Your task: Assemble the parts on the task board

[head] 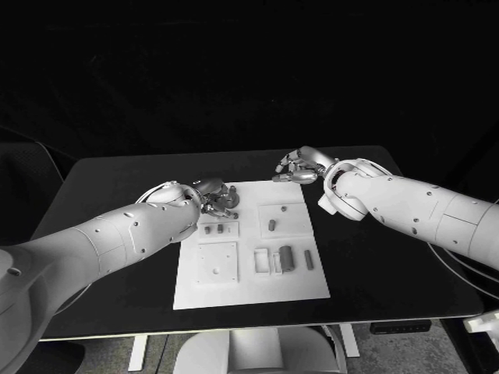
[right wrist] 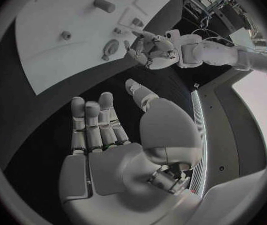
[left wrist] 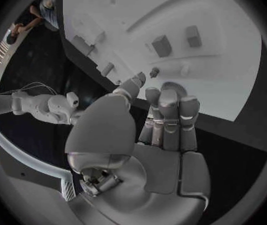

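Hiding the white rectangular task board (head: 249,292)'s far-left corner, the left hand (head: 214,196) hovers empty, fingers loosely extended — small grey parts (head: 285,257) lie beyond its fingertips; right hand (head: 298,166) spread, empty, over black table (head: 115,179).

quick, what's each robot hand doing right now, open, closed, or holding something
Left robot hand: open, holding nothing, over the task board.
Right robot hand: open, holding nothing.

A black tabletop (head: 126,179) sits in the middle; all beyond it lies in deep darkness. Pale floor (head: 115,352) shows under its near edge.
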Controlling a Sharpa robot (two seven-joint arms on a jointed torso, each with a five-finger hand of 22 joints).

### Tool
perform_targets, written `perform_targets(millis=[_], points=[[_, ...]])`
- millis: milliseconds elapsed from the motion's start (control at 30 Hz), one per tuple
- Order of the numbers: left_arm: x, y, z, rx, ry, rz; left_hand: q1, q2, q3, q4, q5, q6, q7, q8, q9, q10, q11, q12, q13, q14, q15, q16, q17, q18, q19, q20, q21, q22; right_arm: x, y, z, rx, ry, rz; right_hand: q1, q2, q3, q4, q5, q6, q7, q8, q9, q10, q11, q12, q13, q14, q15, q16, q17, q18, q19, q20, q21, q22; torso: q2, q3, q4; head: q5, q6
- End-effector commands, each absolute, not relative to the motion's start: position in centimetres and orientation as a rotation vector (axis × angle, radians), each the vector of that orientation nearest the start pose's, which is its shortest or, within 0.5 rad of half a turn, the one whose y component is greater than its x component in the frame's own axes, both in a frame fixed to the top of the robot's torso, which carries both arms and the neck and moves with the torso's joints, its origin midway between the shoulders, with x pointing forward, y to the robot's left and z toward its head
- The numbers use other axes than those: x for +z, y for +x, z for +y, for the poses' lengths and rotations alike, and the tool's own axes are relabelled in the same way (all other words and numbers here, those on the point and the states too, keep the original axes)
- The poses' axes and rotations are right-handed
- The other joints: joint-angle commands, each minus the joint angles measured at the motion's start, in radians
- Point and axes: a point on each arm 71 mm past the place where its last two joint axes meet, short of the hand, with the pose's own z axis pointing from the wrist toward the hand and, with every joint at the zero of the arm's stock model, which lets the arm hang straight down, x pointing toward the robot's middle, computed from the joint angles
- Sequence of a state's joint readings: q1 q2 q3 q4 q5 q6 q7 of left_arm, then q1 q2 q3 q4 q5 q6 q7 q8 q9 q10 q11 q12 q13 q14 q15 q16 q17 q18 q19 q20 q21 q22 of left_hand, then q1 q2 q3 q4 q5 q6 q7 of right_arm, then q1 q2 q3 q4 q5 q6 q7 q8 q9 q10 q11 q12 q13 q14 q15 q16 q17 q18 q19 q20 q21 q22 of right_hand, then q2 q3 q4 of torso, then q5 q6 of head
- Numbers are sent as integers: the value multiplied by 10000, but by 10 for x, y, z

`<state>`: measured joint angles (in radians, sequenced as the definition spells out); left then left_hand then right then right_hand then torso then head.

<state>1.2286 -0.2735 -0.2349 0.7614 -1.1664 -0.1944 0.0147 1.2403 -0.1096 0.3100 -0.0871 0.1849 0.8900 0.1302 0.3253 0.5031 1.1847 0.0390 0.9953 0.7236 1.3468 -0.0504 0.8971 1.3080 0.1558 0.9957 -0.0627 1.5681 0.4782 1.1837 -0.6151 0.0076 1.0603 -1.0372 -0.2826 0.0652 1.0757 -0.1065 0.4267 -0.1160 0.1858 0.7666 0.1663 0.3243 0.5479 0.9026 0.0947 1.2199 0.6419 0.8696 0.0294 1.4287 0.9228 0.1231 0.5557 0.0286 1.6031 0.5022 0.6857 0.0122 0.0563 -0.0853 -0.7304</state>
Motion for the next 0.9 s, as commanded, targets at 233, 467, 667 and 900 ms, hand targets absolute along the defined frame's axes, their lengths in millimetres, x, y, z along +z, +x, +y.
perform_targets(millis=[233,467,667,900], points=[[-262,575,112,-6262,600,18918,-107,181,74,81,12,222,83,60,24,-147,-17,127,62,-116,1,111,602,121,-36,-46,70,23,-202,564,-221,7743,2728,16792,4,-79,-58,16,-27,56,22,57,11,42,-36,67,-15,20,-8,56,-14,-43,26,-58,4,-13,-20,-6,-2,-38,-45],[-263,577,111,-6132,492,18825,-41,402,242,67,12,332,96,74,31,-138,-50,308,153,-112,-29,296,602,147,-16,-70,163,69,-201,564,-220,7772,2708,16778,-2,-83,-62,20,-27,54,22,56,11,44,-36,68,-16,22,-8,57,-15,-44,28,-57,5,-13,-27,-19,11,-84,-85],[-265,578,111,-5943,489,18921,2,413,346,-14,6,469,97,82,37,-14,-134,685,345,19,-113,732,662,200,131,-114,424,196,-199,563,-218,7829,2671,16773,-7,-85,-65,23,-27,53,22,55,11,46,-36,69,-16,24,-9,59,-15,-44,30,-57,6,-13,-20,-15,0,-104,-99],[-265,580,112,-5712,446,18890,0,301,350,-74,-2,493,88,59,28,17,-177,881,448,60,-158,981,686,230,198,-136,567,267,-197,564,-217,7856,2649,16734,-12,-88,-68,27,-27,52,22,55,11,48,-36,70,-17,26,-9,60,-15,-45,32,-57,7,-13,-13,-24,-4,-122,-123]])
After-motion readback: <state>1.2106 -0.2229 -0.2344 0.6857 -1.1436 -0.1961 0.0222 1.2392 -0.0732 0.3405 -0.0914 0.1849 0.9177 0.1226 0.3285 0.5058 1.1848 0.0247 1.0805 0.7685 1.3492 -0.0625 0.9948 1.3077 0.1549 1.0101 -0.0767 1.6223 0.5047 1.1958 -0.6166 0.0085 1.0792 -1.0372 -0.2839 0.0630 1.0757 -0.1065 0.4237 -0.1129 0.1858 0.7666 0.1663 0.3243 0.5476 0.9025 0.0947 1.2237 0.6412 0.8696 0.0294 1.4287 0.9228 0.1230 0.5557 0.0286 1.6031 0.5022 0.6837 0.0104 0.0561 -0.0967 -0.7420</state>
